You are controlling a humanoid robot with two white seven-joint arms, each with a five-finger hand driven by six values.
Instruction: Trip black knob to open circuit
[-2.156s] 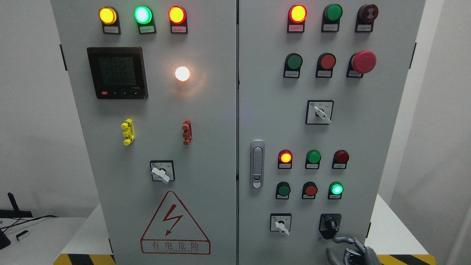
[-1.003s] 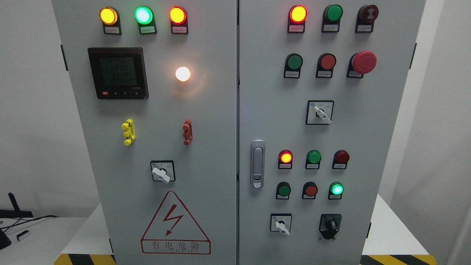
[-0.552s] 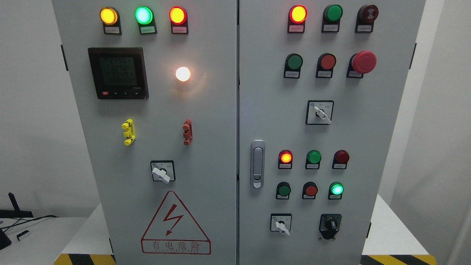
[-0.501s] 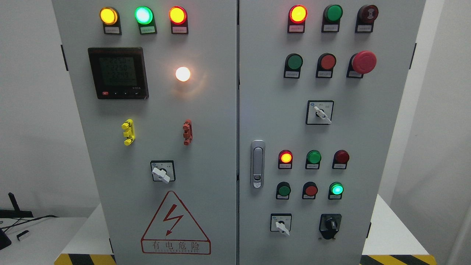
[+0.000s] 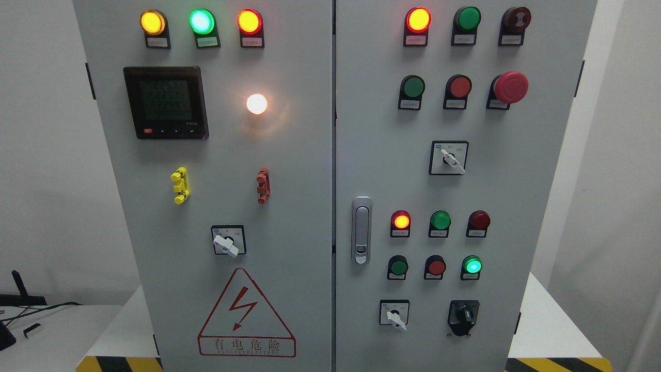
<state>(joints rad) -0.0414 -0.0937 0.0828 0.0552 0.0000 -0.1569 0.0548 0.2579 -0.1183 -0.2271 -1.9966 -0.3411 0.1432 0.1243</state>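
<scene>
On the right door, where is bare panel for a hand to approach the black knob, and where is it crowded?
Bare panel lies right of the black knob up to the door edge, and below it. Left, the white selector switch leaves a narrow gap. Above, the lit green lamp and red button crowd it.

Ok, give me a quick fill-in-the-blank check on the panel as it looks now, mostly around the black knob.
1. The black knob sits on the cabinet's ____ door, at the bottom.
2. To the knob's left is a selector switch with a ____ handle.
3. The round lamp just above the knob glows ____.
4. The number of robot hands in view is ____.

Missing words: right; white; green; zero
</scene>
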